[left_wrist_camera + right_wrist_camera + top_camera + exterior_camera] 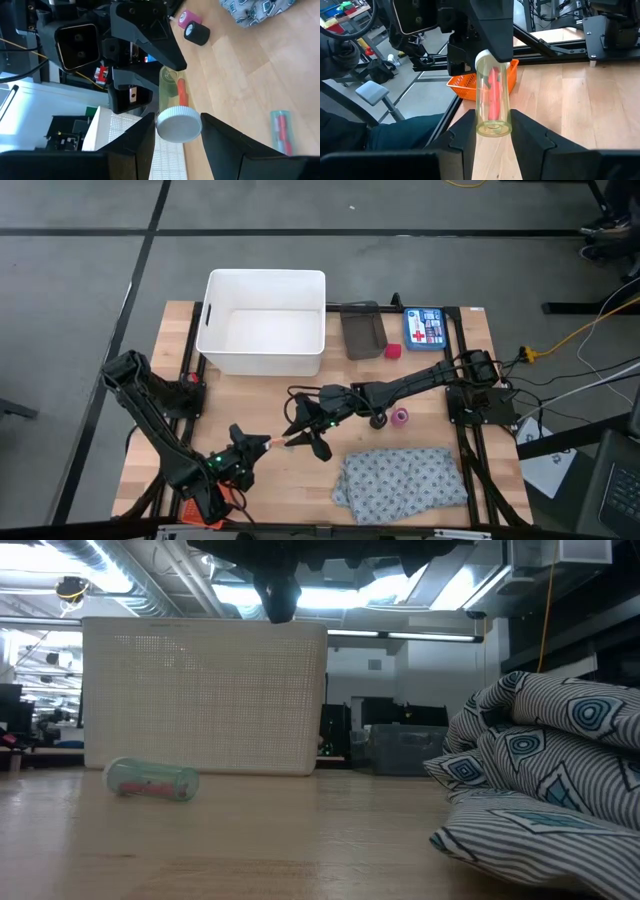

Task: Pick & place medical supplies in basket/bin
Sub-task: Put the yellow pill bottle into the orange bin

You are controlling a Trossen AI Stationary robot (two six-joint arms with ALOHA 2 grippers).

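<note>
Your clear plastic vial (492, 95), with a red piece inside and a white cap (178, 123), hangs in the air above the middle of the bench (270, 395), held from both ends. The left pincer (262, 444) grips it at the capped end, and the right pincer (303, 436) grips it at the clear closed end; in each wrist view the fingers (465, 131) press against the vial's sides.

A second capped vial (152, 780) with a red piece lies on its side on the bench, near the held one. Right of the pincers, just beside the right arm, you have a dark roll (379, 421) and a pink roll (401, 416) standing close together. Nearer to you and to the right, the grey patterned cloth (400, 483) lies bunched on the bench.

The orange basket (210, 506) sits at the near left edge of the bench, partly hidden under the left arm; the right wrist view shows its orange mesh rim behind the vial.

At the far side a large white tub (263, 323) stands left of centre. To its right lies a dark tray (362, 330), with a small red block (392, 352) just beside the tray's near right corner, and a blue first-aid box (424, 327) further right.
</note>
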